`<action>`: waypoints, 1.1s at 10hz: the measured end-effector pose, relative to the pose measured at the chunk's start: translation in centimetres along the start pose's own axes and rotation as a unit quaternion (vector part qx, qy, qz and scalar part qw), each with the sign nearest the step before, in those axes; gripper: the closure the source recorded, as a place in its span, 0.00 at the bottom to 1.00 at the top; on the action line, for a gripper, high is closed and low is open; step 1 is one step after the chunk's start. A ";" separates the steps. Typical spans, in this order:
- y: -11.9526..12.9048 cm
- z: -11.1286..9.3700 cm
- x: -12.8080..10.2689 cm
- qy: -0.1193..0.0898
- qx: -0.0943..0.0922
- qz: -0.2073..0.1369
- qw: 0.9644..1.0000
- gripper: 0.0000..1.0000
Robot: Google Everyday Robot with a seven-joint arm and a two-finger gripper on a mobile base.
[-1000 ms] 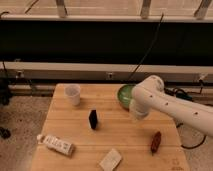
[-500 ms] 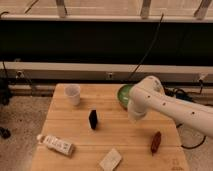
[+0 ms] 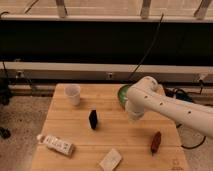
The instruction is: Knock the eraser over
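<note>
the white arm (image 3: 170, 107) reaches in from the right edge, slanting up and leftward to a rounded bend above the counter's far right part, then turning down toward the wood. its lower end carries the pincer (image 3: 134, 115), which hangs over the counter (image 3: 115, 134) right of centre, closed narrow; its tip is hard to make out against the arm's own white shell

the eraser (image 3: 93, 119) stands upright near the middle of the counter, a small dark block, left of the pincer and apart from it, with bare wood between the two. a white cup (image 3: 73, 94) stands behind and to the left of the eraser, near the far left corner. a green bowl (image 3: 122, 94) sits at the far side, partly hidden behind the bend of the arm

along the near edge lie a white patterned bottle (image 3: 56, 144) at the left, close to the corner, a flat white pad (image 3: 111, 160) at the middle, and a brown oblong thing (image 3: 156, 142) to the right. bare wood surrounds the eraser on every side

the print on the bottle is too blurred to read
</note>
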 end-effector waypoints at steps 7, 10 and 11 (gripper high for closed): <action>-0.7 0.6 -1.3 -0.006 -0.006 -0.020 1.000 0.95; -1.0 0.8 -1.9 -0.008 -0.009 -0.029 1.000 0.95; -1.2 0.8 -2.2 -0.009 -0.009 -0.034 0.999 0.95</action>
